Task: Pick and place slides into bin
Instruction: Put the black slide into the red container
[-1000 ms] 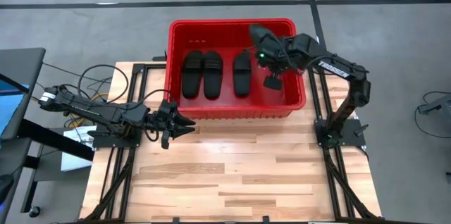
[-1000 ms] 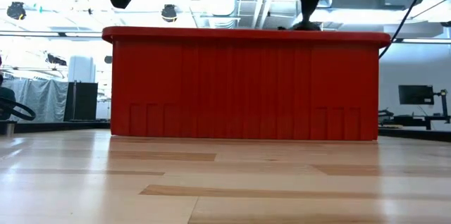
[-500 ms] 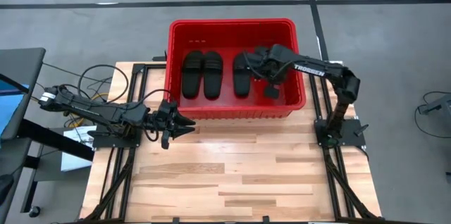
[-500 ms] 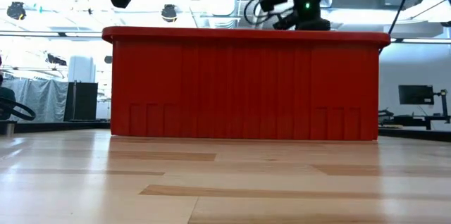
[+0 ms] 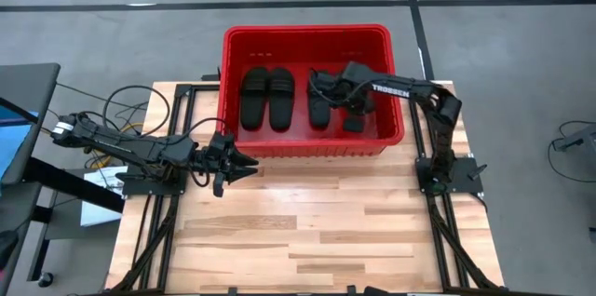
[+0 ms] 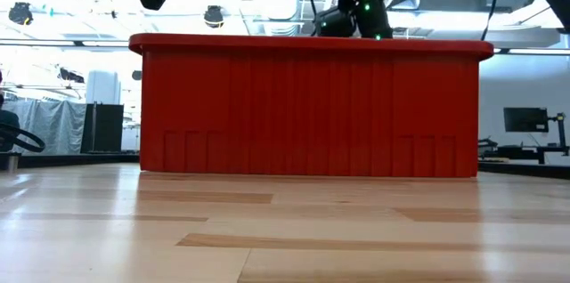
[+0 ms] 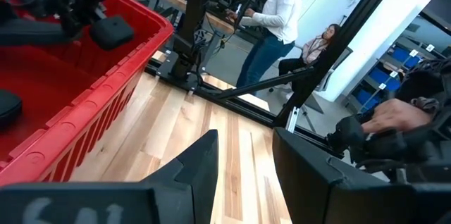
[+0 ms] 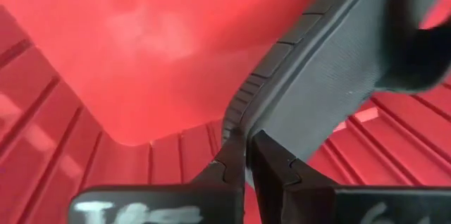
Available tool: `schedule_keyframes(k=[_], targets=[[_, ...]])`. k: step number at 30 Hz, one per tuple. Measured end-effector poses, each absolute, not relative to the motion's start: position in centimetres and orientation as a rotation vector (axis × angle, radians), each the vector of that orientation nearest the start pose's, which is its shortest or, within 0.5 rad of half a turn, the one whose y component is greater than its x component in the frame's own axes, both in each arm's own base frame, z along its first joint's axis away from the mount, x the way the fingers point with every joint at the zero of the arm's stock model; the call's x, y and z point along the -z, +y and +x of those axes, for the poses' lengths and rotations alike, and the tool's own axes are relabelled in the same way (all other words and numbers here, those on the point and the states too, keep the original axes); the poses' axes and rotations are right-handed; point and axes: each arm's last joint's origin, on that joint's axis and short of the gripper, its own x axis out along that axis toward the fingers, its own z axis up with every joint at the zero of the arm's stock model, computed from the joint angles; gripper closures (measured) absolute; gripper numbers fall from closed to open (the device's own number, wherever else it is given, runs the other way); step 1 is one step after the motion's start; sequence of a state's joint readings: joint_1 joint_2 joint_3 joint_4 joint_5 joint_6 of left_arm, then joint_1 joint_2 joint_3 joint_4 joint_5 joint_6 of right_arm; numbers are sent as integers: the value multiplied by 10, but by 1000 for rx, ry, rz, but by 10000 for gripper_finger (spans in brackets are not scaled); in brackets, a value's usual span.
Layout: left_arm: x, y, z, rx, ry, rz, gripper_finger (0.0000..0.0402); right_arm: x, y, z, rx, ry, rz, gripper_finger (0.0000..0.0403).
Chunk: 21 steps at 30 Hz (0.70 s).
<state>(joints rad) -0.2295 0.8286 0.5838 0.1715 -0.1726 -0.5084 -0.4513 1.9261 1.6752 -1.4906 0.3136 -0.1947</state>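
Down inside the large red ribbed plastic bin (image 5: 307, 147), at the worktop's (image 5: 307, 231) far edge, goes the right claw (image 5: 328, 93), fingers (image 8: 232, 164) pressed tight on the edge of a matte black slide sandal (image 8: 331, 69). Held low over the bin floor, that fourth slide, tilted, just beside the third matte black sandal (image 5: 318, 97) lying flat near the middle. Two more black slides (image 5: 267, 97) resting side by side toward the bin's left part, soles down, straps up. Small dark block (image 5: 354, 123) on the right claw, above the bin floor. From table height, only the red front wall showing, right arm's wrist peeking over the rim with a green light. Parked well apart, the left claw (image 5: 244, 163), hovering over the pale wood just outside the bin's front left corner, fingers (image 7: 201, 164) spread apart, nothing between them. Beyond the worktop, in the left wrist view, a person in a white top (image 7: 271, 23) standing, another person seated (image 7: 317, 44) behind.
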Motion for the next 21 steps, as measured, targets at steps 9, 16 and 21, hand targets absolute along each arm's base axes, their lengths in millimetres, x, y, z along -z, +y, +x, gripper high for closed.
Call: schedule_keyframes(k=[9,16,21], targets=[[-290,-38,186,37,86,-494,276,-239,-171,313,390,1836,12,403],[-290,-38,186,37,86,-500,276,-239,-174,315,406,1806,15,403],[-290,-38,186,37,86,-502,276,-239,-173,315,394,1799,33,403]])
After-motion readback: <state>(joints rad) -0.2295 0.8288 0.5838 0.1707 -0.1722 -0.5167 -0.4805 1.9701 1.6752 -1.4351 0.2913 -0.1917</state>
